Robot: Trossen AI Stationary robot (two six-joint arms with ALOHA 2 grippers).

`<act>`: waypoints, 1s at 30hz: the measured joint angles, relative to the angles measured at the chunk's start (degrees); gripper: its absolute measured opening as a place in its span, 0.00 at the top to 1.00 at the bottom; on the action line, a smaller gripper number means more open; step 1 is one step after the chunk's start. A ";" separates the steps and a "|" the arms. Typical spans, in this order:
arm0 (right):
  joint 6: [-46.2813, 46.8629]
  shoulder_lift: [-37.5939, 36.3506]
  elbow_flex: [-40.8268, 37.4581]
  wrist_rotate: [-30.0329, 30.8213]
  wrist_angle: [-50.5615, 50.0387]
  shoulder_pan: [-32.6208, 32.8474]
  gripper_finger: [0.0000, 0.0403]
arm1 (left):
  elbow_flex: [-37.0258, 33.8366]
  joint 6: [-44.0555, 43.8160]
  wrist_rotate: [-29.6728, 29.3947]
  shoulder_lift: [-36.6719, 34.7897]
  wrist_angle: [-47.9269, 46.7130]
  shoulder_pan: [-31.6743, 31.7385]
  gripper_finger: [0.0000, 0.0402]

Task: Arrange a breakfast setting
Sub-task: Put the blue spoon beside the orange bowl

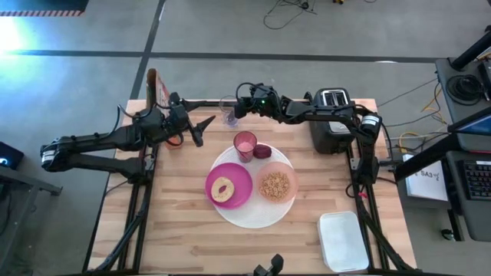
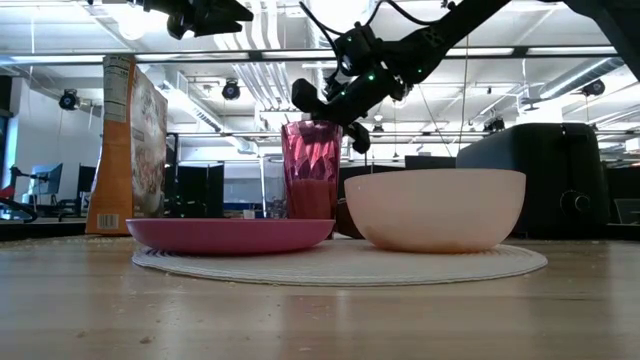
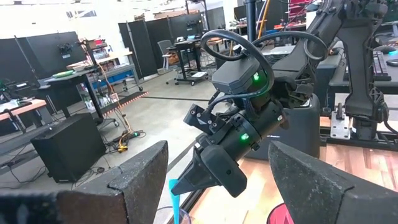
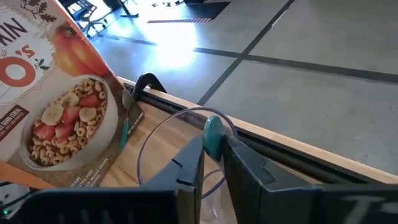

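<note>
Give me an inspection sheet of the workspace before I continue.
Surface: wooden table, bare at the front.
Job's things: white placemat carries magenta plate with bagel and pink bowl of cereal; tumbler and dark fruit at its far edge; clear glass by the table's far edge.
Clutter: cereal box, toaster, white container.
End effectors: right end effector shut on teal spoon over the glass; left end effector open, empty.
Cables: loose on the floor.
Surroundings: desk, keyboard; no person seen.
</note>
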 joint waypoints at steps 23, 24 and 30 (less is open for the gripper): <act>-2.75 -2.50 -0.04 -0.04 2.33 0.02 0.98 | 0.00 0.13 -0.04 -0.02 0.00 0.00 0.35; -3.10 -2.95 -0.04 -0.08 2.34 0.02 0.98 | 0.00 0.15 -0.06 -0.02 -0.02 0.00 0.35; -6.10 -6.04 -0.04 -0.16 0.91 0.02 0.98 | 0.00 0.15 -0.17 -0.02 -0.02 0.00 0.35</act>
